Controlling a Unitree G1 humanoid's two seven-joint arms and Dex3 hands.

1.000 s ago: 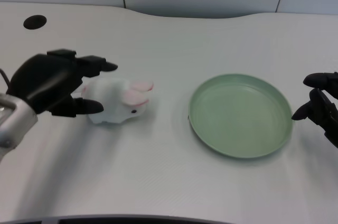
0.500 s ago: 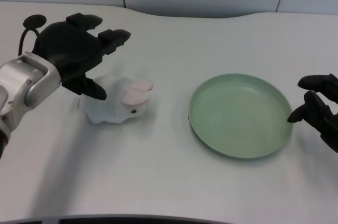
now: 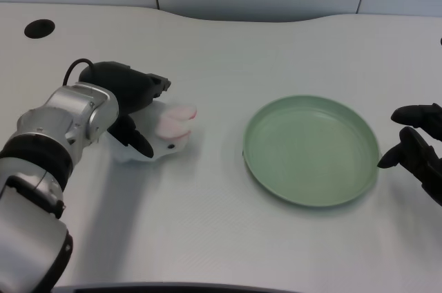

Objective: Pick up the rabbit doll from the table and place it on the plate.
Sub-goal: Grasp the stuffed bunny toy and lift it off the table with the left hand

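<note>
The left hand [image 3: 131,96] lies over the rabbit doll [image 3: 164,134] on the desk [image 3: 221,51], its fingers around the body; whether they really grip I cannot tell. The green plate [image 3: 311,151] is empty, so lifting and placing remain.

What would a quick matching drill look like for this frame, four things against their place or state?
Things:
1. rabbit doll
2. plate
3. left hand
4. dark round hole

Places or states:
A. green, nothing on it, right of centre
B. far left corner of the table
C. white with pink ears, lying on the table
D. black, down over the doll's back

Pairs: 1-C, 2-A, 3-D, 4-B
</note>
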